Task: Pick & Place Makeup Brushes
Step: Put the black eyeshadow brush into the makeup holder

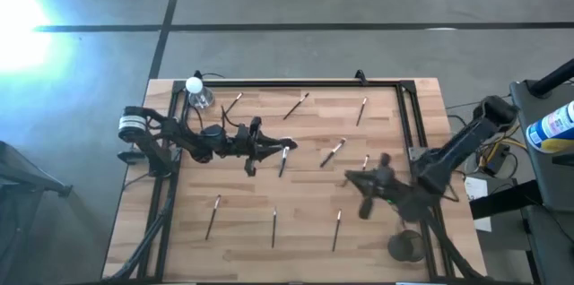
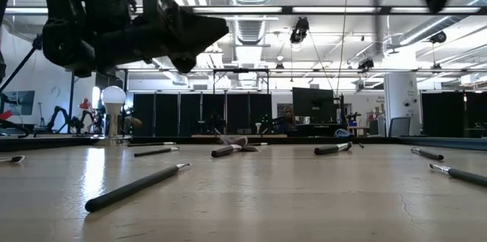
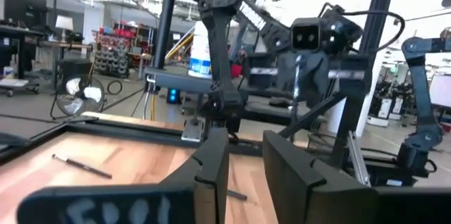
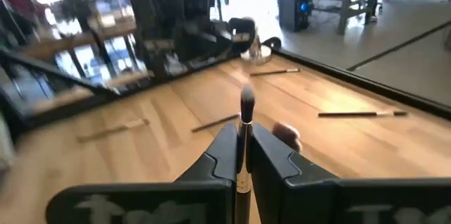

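Observation:
Several thin makeup brushes lie flat across the wooden table, among them one [image 1: 296,106] toward the far edge, one [image 1: 333,151] in the middle and one [image 1: 213,216] toward the near edge. My left gripper [image 1: 280,148] [image 3: 246,150] hovers open above the table's middle, beside a brush [image 1: 283,161], with nothing between its fingers. My right gripper [image 1: 352,177] [image 4: 243,138] is raised over the right half and shut on a brush [image 4: 246,104]. The low view shows both grippers well above the tabletop [image 2: 251,196]. My right gripper pinches a makeup brush between its two fingers, on the shaft just behind the bristles [image 4: 246,122]. The brush lies along the fingers. Its dark bristle tip [image 4: 247,97] sticks out ahead of the fingertips, and it is lifted clear of the table.
A clear bottle with a round white cap [image 1: 195,88] stands at the far left corner. A dark round cup [image 1: 405,247] sits at the near right corner. A black frame [image 1: 408,115] runs along the far and side edges. Several brushes [image 2: 137,186] lie near the front.

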Motion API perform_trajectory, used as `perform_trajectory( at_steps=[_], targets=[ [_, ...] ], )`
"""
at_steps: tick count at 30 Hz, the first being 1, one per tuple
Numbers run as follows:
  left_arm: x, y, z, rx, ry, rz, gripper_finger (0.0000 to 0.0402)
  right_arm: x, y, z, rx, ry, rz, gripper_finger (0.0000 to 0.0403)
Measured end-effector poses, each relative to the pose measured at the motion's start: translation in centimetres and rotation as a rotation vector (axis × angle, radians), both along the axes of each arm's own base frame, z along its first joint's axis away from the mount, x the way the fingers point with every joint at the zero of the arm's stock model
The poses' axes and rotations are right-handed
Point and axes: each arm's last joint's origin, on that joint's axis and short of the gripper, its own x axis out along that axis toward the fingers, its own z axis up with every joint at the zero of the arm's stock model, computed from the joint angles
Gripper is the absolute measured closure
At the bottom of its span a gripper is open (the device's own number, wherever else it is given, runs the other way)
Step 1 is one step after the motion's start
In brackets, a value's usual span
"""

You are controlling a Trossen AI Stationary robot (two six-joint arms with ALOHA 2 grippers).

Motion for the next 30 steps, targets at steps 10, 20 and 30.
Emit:
perform_trajectory(
  at_steps=[10, 20, 30],
  targets=[
    [-0.1, 0.0, -0.6, 0.000, 0.048, 0.007, 0.0319, -3.7, 4.7, 2.9, 0.054, -0.097, 0.124, 0.0389],
    [-0.1, 0.0, -0.8, -0.004, 0.068, 0.007, 0.0319, -6.7, 5.8, 4.9, 0.146, 0.034, 0.247, 0.0390],
    [-0.1, 0.0, -0.8, -0.007, 0.073, 0.006, 0.0319, -7.5, 8.4, 4.3, 0.241, 0.465, 0.186, 0.0390]
  ],
)
